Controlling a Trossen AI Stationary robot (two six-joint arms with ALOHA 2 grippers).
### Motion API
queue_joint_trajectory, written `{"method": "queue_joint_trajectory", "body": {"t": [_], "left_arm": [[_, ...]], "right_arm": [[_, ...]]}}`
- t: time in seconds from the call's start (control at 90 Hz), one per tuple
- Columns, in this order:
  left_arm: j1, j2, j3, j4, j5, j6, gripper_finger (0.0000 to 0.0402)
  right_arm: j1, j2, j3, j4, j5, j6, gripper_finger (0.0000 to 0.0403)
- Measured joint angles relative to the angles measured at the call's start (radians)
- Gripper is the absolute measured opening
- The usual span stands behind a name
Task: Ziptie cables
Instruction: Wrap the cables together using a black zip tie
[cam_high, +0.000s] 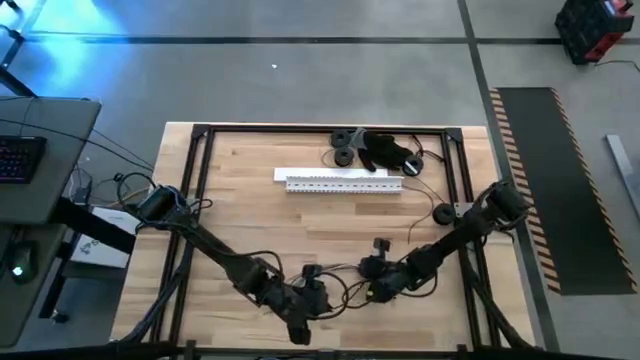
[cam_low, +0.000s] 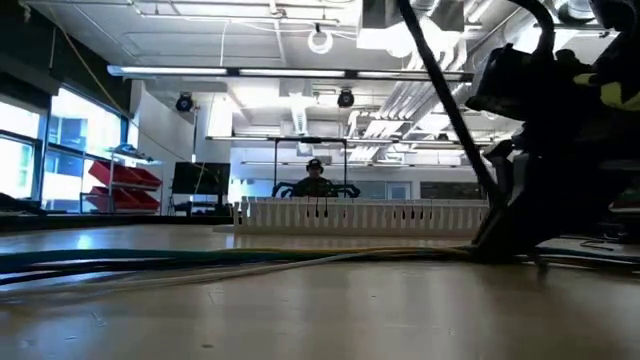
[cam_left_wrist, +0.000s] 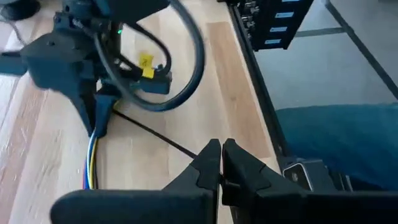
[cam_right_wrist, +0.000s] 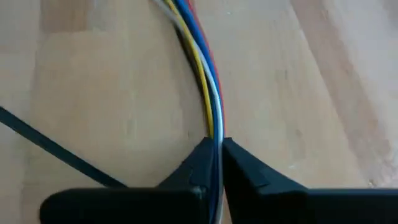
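The cables are a thin bundle of blue, white, yellow, red and dark wires lying on the wooden table near its front edge; in the low view the cables run flat along the tabletop. My right gripper is shut on the bundle, and the right gripper also shows in the left wrist view. A thin dark zip tie is stretched above the wood and runs from under that gripper to my left gripper, which is shut at the zip tie's near end. In the high view, the left gripper and right gripper are close together. My left gripper's shut fingertips meet the end of the thin dark zip tie; whether that end sits between them I cannot tell. The rest of the zip tie slants through the air. My right gripper pinches the cable bundle between its two fingers, which come slanting down and lie along the wires. The wires run on across the wood beyond the fingertips.
A long white strip lies across the table's middle. Black parts are heaped at the far edge. A black frame runs round the table. A desk with a keyboard stands to the left. A person is in the room behind.
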Motion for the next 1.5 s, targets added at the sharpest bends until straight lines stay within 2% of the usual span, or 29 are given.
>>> {"method": "queue_joint_trajectory", "body": {"t": [0.111, 0.333, 0.511, 0.7, 0.833, 1.0, 1.244, 1.5], "left_arm": [[0.008, 0.009, 0.000, -0.029, -0.060, -0.042, 0.0000], [0.033, 0.075, -0.002, 0.030, -0.046, -0.070, 0.0000], [0.055, 0.124, -0.002, 0.014, -0.102, -0.094, 0.0000], [0.067, 0.125, -0.002, -0.160, -0.212, -0.183, 0.0000], [0.066, 0.125, -0.002, -0.301, -0.219, -0.279, 0.0000], [0.044, 0.125, -0.002, -0.384, -0.215, -0.376, 0.0000], [0.007, 0.122, -0.002, -0.287, -0.183, -0.356, 0.0000], [0.020, 0.121, 0.000, -0.055, -0.127, -0.154, 0.0000]], "right_arm": [[0.010, -0.029, -0.001, 0.003, 0.058, -0.006, 0.0003], [0.047, -0.101, 0.000, 0.019, 0.121, -0.048, 0.0001], [0.109, -0.163, 0.001, 0.019, 0.160, -0.050, 0.0001], [0.172, -0.185, 0.002, 0.018, 0.176, -0.025, 0.0000], [0.199, -0.185, 0.002, 0.002, 0.182, 0.022, 0.0000], [0.207, -0.177, 0.002, -0.008, 0.172, 0.048, 0.0000], [0.155, -0.133, 0.002, 0.016, 0.130, 0.024, 0.0000], [0.093, -0.125, 0.002, 0.130, 0.106, -0.144, 0.0000]]}}
